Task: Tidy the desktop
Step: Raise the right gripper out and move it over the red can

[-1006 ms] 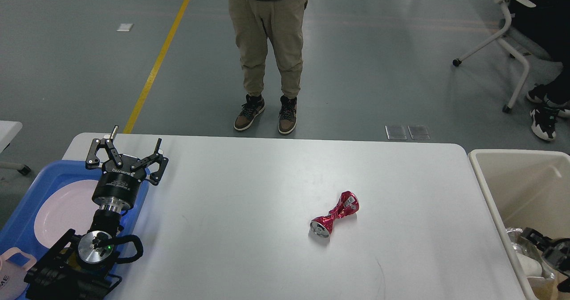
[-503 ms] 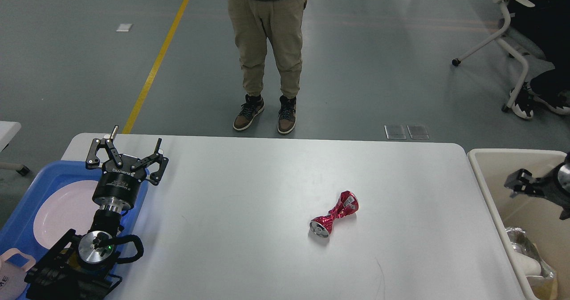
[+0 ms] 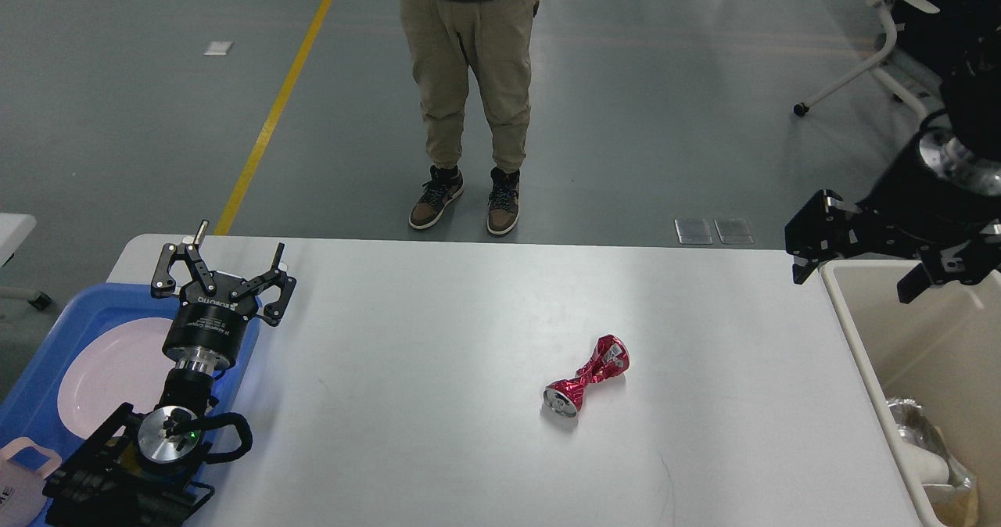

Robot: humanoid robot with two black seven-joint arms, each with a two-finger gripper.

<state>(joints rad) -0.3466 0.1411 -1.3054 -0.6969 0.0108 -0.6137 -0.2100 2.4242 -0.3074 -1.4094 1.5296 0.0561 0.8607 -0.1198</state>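
The desktop (image 3: 438, 331) is carrying one stray item, a crushed red can (image 3: 586, 377), lying just right of its middle. The right gripper (image 3: 856, 265) is hanging with released jaws above the desktop's right edge, over the near rim of the beige bin (image 3: 860, 355). The left gripper (image 3: 223, 265) is resting, jaws spread, at the desktop's left edge over the blue tray (image 3: 47, 355). A sound approach would likely be aligning the fingers across the can's pinched waist before descending.

Red can (image 3: 588, 377), white desktop (image 3: 438, 371)

The left gripper (image 3: 235, 265) points forward with jaws spread; the right gripper (image 3: 856, 265) hangs with jaws apart.
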